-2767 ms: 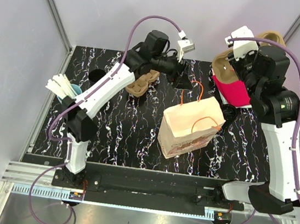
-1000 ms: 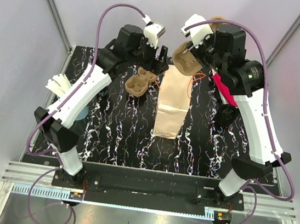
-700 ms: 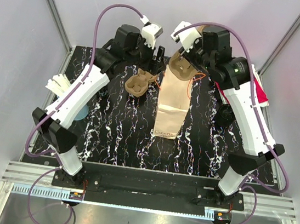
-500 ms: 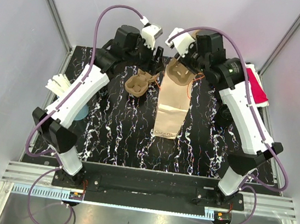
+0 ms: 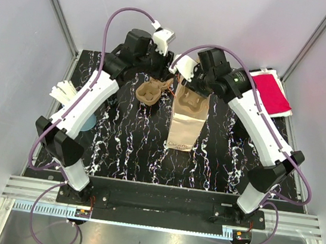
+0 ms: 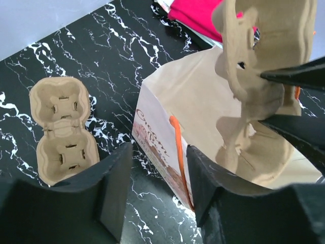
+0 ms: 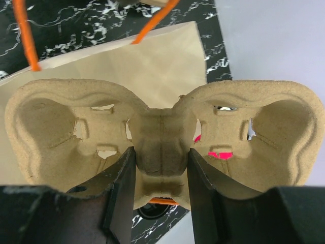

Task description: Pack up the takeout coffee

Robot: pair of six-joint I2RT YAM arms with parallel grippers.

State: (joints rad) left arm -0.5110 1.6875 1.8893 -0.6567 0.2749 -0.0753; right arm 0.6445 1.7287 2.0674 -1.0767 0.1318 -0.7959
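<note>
Left of the bag, a spare cup carrier [image 5: 152,90] lies flat on the black marbled tabletop [image 5: 123,147]. Just beside it the left hand [image 6: 157,188] stands half spread, its fingers straddling the near rim and orange handle [image 6: 177,147] of the paper bag [image 5: 185,125] at mid-tabletop. At the bag's open mouth the right hand [image 7: 160,178] clamps the middle bridge of a second cup carrier [image 7: 66,127], held on edge. Far right lies a red cloth [image 5: 270,91].

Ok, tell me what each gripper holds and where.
Right gripper clamps the carrier by its centre ridge. Left gripper holds nothing; its open jaws straddle the bag handle.
</note>
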